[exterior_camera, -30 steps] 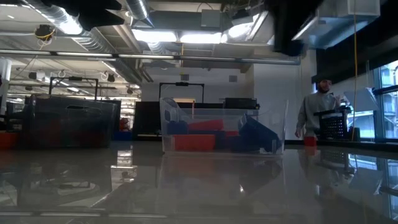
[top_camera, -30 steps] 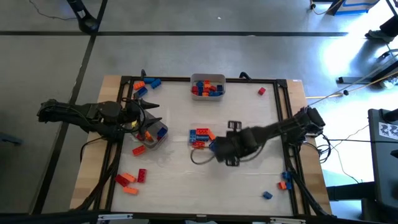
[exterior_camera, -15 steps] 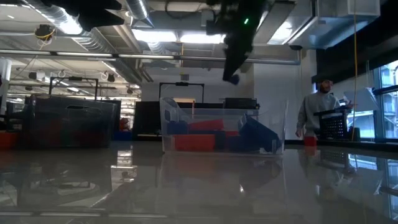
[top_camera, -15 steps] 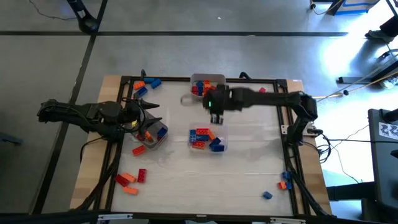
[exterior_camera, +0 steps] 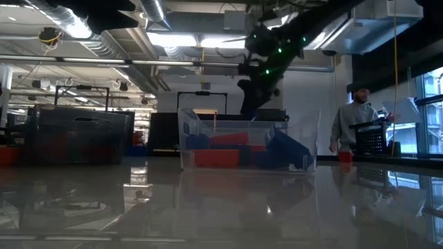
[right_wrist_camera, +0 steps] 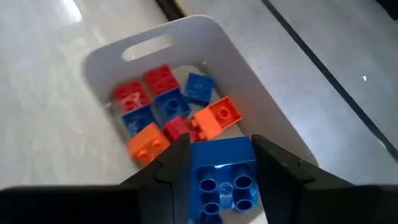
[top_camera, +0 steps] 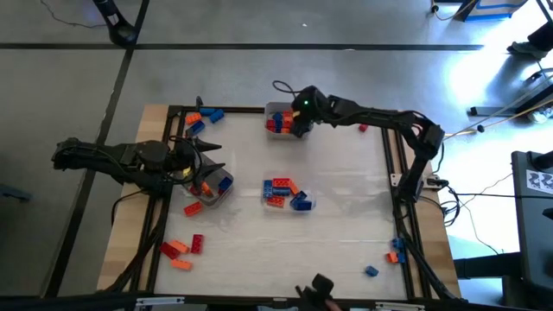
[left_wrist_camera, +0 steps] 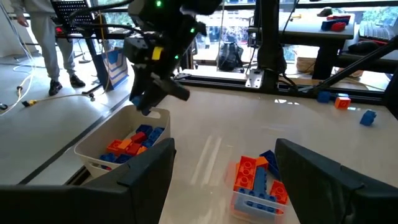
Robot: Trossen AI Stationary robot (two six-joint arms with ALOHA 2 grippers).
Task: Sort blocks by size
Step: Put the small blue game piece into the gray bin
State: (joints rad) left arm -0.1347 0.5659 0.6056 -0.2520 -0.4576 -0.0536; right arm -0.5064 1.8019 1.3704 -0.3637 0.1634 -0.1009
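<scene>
My right gripper (top_camera: 298, 114) is over the white far tray (top_camera: 278, 111) at the table's far edge, shut on a blue block (right_wrist_camera: 221, 171). That tray (right_wrist_camera: 249, 74) holds red, blue and orange blocks (right_wrist_camera: 171, 112). The gripper also shows in the left wrist view (left_wrist_camera: 155, 96) and the low view (exterior_camera: 252, 97). My left gripper (top_camera: 203, 168) is open and empty beside the left tray (top_camera: 214, 187) of blocks. A middle tray (top_camera: 285, 192) holds orange, red and blue blocks. My right gripper pinches the blue block by two opposite sides (right_wrist_camera: 198, 168) between its two fingers (right_wrist_camera: 165, 177). The fingers point down, slanting from the table's right. The block is lifted clear, above the far tray's open top.
Loose blocks lie at the far left corner (top_camera: 203, 117), the near left (top_camera: 181, 246) and the near right (top_camera: 393, 255); one red block (top_camera: 364, 127) lies at the far right. A person (exterior_camera: 353, 124) stands in the room beyond the table.
My right gripper has gone from beside the middle tray toward the table's far edge, carrying the blue block clear of the table, and now stands over the far tray.
</scene>
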